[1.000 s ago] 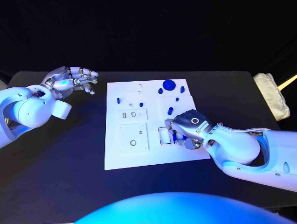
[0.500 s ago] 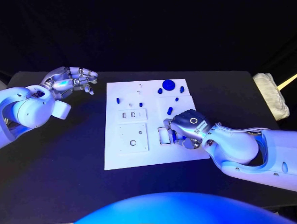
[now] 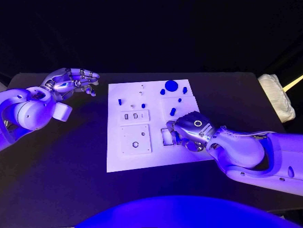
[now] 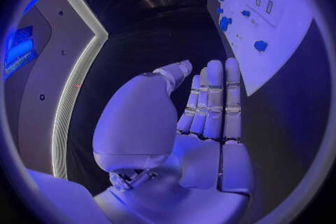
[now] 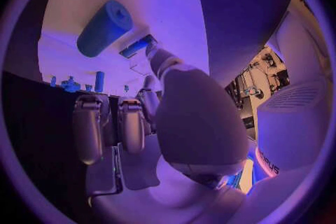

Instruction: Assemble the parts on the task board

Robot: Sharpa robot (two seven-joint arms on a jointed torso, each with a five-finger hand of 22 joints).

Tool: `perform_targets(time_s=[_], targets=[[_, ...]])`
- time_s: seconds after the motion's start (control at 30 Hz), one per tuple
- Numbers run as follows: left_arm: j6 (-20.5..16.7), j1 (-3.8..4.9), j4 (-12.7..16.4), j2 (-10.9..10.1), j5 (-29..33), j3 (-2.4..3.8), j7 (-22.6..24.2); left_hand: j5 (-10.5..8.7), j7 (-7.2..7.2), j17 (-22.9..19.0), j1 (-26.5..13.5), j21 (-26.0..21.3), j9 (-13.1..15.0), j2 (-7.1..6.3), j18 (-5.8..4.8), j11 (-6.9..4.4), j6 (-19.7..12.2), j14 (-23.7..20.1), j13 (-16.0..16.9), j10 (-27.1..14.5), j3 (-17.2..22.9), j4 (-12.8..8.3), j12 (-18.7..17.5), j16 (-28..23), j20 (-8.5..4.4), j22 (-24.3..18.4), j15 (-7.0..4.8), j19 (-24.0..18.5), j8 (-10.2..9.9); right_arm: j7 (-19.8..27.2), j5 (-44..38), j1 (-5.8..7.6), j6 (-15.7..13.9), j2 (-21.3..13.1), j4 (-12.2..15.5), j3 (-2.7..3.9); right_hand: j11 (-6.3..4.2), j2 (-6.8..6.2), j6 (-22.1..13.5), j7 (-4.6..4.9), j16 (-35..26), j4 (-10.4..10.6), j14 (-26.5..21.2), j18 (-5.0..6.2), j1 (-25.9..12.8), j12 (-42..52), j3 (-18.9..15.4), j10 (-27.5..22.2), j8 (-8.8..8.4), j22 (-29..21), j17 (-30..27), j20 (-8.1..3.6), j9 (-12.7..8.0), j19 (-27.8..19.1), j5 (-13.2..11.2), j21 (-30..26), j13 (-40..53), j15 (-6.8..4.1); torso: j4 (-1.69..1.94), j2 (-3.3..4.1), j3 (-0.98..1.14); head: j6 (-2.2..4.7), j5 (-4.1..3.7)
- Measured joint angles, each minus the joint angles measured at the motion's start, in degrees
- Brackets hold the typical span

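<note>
head view: the right hand sits low on the white board at the middle right of the frame, fingers curled down; i cannot tell if it holds a blue piece. the left hand, upper left, is half curled and empty.

Dim room, violet-blue light overall; the white task board glares; both wrist views bend strongly at their rims.

black table, white cloth at its edge
</note>
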Motion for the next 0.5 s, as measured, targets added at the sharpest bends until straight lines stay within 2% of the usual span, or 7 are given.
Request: perform_targets(time_s=[0.5], targets=[[0.0,-0.01,-0.4,0.0,0.0,0.0,0.0,0.0,0.0,0.0,0.0,0.0,0.0,0.0,0.0,0.0,0.0,0.0,0.0,0.0,0.0,0.0,0.0,0.0,0.0,0.0,0.0,0.0,0.0,-0.3,-0.9,0.06,-2.5,-1.2,1.4,0.08,0.0,-0.46,0.2,-0.16,0.0,0.2,0.0,0.0,-0.5,0.0,0.2,0.0,0.0,0.0,0.0,0.0,-0.1,0.0,0.0,0.0,0.0,0.0,-0.02,0.0,0.0,0.02,-0.01]])
